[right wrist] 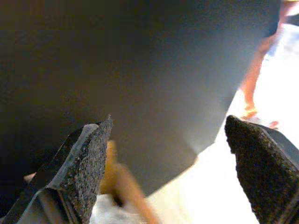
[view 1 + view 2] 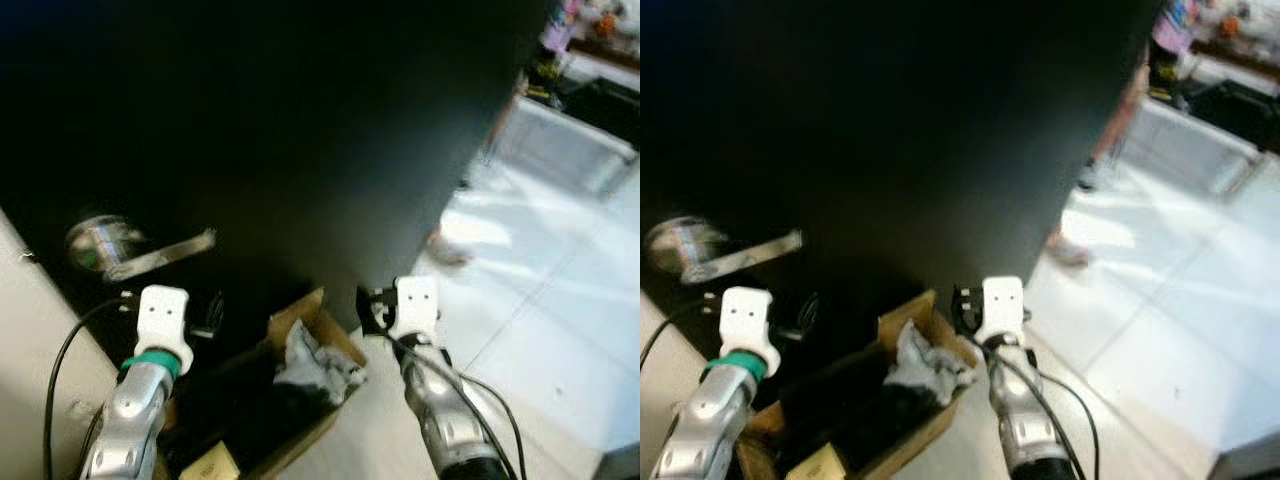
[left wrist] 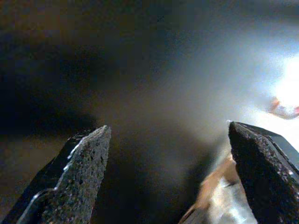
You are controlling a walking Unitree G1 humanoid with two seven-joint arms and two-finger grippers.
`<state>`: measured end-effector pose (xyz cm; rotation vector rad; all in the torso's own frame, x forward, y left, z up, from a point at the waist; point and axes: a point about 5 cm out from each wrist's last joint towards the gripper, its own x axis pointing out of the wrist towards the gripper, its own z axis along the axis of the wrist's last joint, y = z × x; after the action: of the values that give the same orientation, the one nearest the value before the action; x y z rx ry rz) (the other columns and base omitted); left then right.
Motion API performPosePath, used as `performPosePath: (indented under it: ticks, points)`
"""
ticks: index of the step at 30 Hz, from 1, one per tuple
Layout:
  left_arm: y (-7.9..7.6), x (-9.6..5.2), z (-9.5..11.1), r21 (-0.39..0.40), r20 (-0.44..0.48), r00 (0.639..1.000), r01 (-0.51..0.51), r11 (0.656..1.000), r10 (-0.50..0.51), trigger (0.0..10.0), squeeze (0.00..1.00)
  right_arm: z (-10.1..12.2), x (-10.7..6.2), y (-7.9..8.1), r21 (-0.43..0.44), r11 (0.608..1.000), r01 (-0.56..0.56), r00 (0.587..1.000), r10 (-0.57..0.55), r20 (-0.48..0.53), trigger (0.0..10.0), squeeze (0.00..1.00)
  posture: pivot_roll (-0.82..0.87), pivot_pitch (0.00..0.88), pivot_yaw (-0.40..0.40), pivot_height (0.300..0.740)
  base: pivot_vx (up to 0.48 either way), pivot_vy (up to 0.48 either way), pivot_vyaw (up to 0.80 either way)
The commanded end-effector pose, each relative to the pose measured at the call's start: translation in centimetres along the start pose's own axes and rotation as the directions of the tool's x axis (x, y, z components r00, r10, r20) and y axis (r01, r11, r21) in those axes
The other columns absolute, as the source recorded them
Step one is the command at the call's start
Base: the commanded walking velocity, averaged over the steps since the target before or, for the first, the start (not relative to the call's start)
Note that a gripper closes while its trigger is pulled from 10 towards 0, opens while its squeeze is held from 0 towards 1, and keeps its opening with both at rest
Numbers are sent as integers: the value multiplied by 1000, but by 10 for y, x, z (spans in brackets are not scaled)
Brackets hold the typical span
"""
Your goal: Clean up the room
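A black door point(image 2: 280, 130) with a silver lever handle point(image 2: 160, 255) stands close in front of me. At its foot sits an open cardboard box point(image 2: 300, 312) with a crumpled grey cloth point(image 2: 315, 362) and dark items inside. My left gripper point(image 3: 168, 172) is raised left of the box, just below the handle, open and empty. Right of the box my right gripper point(image 1: 168, 168) is also open and empty, with its fingers point(image 2: 372, 308) pointing at the door's edge. The views are blurred.
A person's foot point(image 2: 447, 255) and leg point(image 1: 254, 70) are on the white tiled floor point(image 2: 540, 330) beyond the door's edge. A grey bin point(image 2: 560, 145) stands at the far right. A pale wall point(image 2: 30, 330) rises on my left.
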<state>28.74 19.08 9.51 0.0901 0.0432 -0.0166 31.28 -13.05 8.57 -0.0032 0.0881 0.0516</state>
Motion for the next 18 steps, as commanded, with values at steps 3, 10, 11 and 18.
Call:
performPosePath:
  ticks: [3, 10, 11, 18]
  points:
    - [-1, -1, -4, 11, -20, 1000, 8, 1000, -8, 10000, 0, -6, -1, -2, 8, 1000, 14, 1000, -14, -22, 10000, 0, 99, 0, 7, 740, 0, 0, -800]
    - [-1, -1, -5, 13, -22, 1000, 9, 1000, -9, 10000, 0, -6, -1, -2, 10, 1000, 16, 1000, -16, -23, 10000, 0, 97, 0, 8, 740, 0, 0, -800]
    - [-1, 0, -5, 14, -23, 1000, 10, 1000, -9, 10000, 0, -6, -1, -2, 12, 1000, 16, 1000, -16, -23, 10000, 0, 97, 0, 8, 740, 0, 0, -800]
    - [-1, 0, -5, 17, -26, 1000, 7, 1000, -7, 10000, 0, -6, 0, -2, 16, 1000, 16, 1000, -15, -24, 10000, 0, 99, 0, 8, 740, 0, 0, -800]
